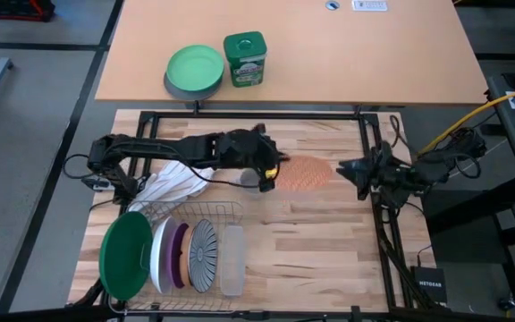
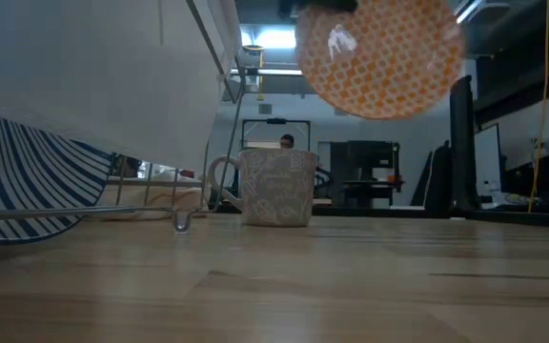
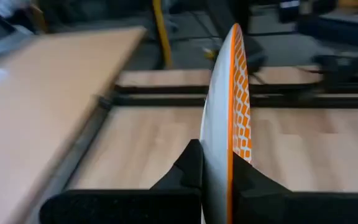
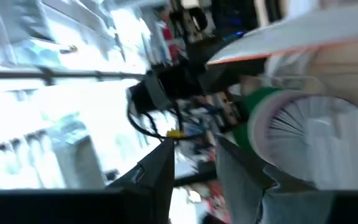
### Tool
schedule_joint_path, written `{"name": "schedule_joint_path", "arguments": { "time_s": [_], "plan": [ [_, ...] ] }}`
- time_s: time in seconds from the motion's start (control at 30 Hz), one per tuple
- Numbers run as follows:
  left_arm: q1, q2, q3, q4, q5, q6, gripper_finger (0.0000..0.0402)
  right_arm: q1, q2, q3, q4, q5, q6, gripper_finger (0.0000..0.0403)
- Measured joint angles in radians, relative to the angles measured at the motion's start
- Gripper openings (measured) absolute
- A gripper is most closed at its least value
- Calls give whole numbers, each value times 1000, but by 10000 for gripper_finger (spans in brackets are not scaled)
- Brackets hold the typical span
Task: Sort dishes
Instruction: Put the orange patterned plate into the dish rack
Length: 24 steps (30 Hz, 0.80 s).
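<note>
An orange patterned plate (image 1: pixel 307 172) hangs above the middle of the table, high in the low view (image 2: pixel 379 57). My left gripper (image 1: pixel 274 174) reaches in from the table's left and is shut on it. A wire rack (image 1: pixel 206 211) at the near left holds a dark green plate (image 1: pixel 125 255), a white plate (image 1: pixel 161 255), a purple plate (image 1: pixel 179 255) and a striped plate (image 1: pixel 202 255), all on edge. My right gripper (image 1: pixel 342 167) moves at the table's right, open and with nothing between its fingers (image 4: pixel 160 174). My left gripper pinches the orange plate's rim (image 3: pixel 224 149) between its two fingers, one finger (image 3: pixel 188 171) on the white back and the other on the patterned face. The fingers come from the table's left, slanting slightly down. The plate is lifted clear of the table and tilted.
A grey patterned mug (image 2: pixel 274 186) stands on the table beyond the rack. A white cloth (image 1: pixel 177 183) lies at the rack's far side. On the far table sit a light green plate on a grey bowl (image 1: pixel 195 72) and a green tin (image 1: pixel 244 58).
</note>
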Motion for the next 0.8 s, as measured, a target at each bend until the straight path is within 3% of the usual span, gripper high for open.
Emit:
{"name": "schedule_joint_path", "arguments": {
  "time_s": [0.3, 0.57, 0.8],
  "plan": [
    [0, -85, 0, 70, -320, 333, 0, 0, 30, 0, 83, 265, 22, 120],
    [-14, -98, 0, 215, -353, 645, 0, 0, 137, -1, 98, 454, 265, 120],
    [-49, -98, 0, 239, -353, 841, 0, 0, 207, -1, 166, 627, 286, 120]
  ]
}}
